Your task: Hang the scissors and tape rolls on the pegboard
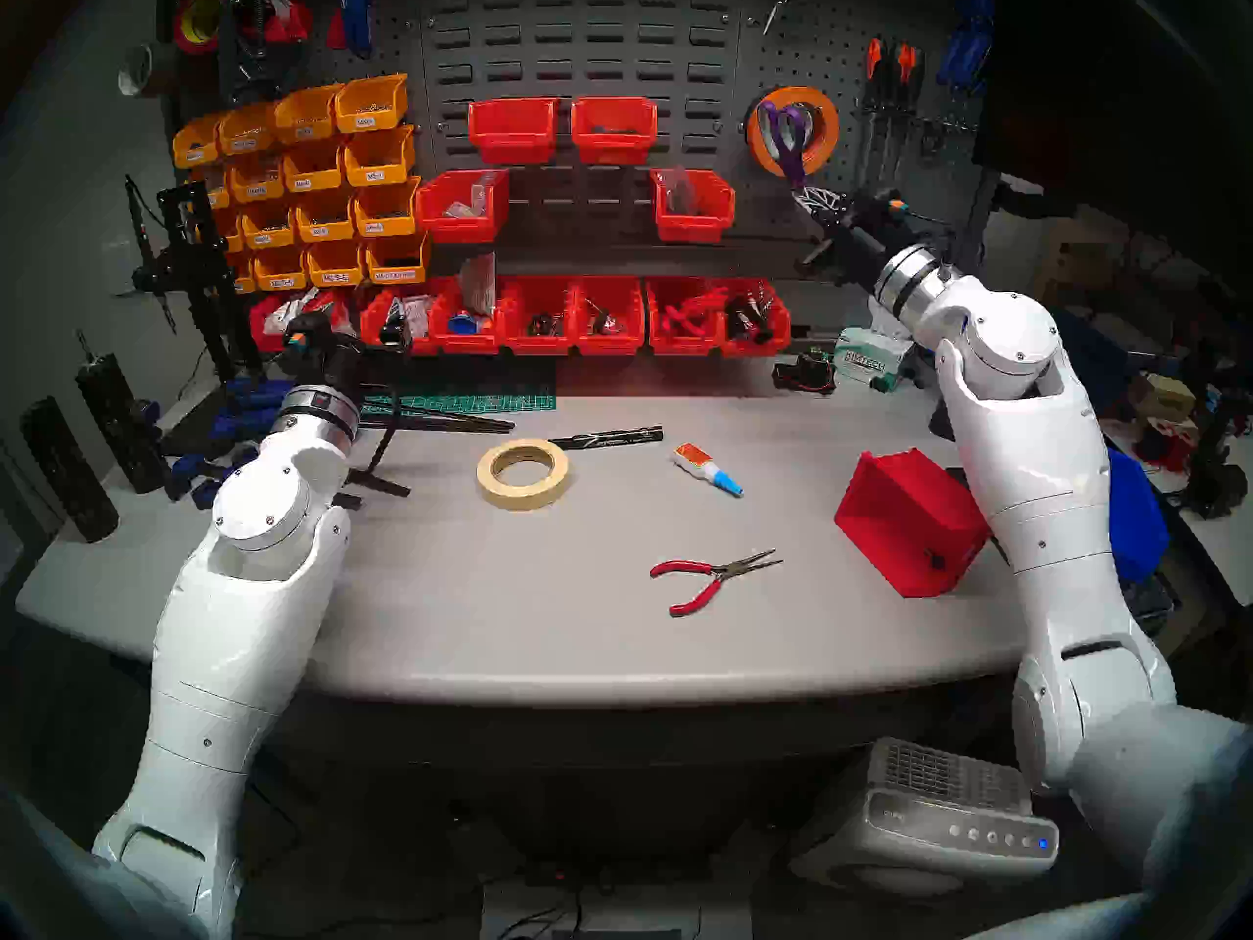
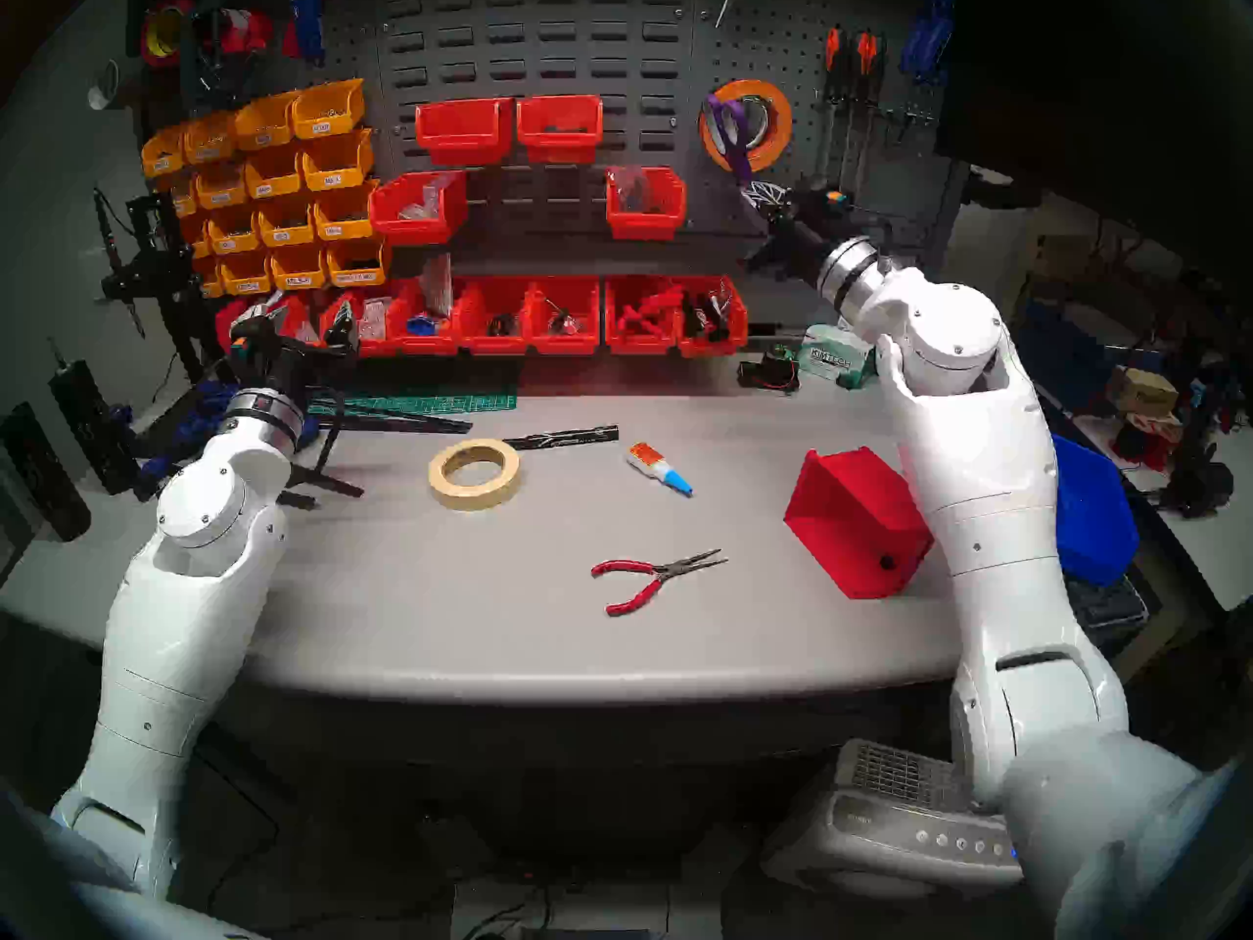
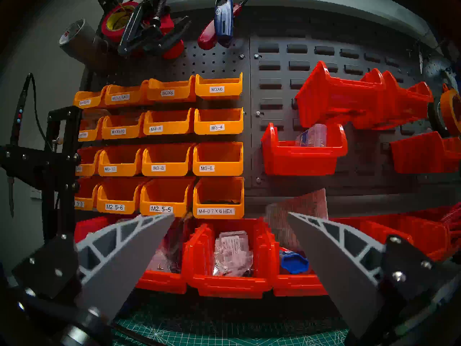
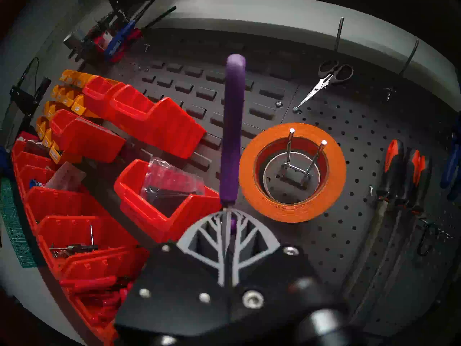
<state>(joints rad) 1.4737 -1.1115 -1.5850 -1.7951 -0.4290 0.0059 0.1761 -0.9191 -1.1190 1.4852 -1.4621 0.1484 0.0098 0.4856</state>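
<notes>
Right hand [image 4: 230, 228] pinches the purple plastic scissors [image 4: 233, 128] beside the glossy orange tape ring [image 4: 291, 173] — left hand [image 3: 230, 240] spread.

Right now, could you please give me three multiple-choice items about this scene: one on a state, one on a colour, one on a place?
1. The right gripper is: A open; B shut on the scissors; C shut on a tape roll.
2. The hung tape roll on the pegboard is: A black; B cream; C orange.
3. The cream tape roll lies: A on the table; B on the pegboard; C in the right gripper.

Answers:
1 B, its fingers pinch the blades below the purple handle.
2 C, an orange ring surrounds the two-pronged hook.
3 A, it lies flat on the grey top.
</notes>
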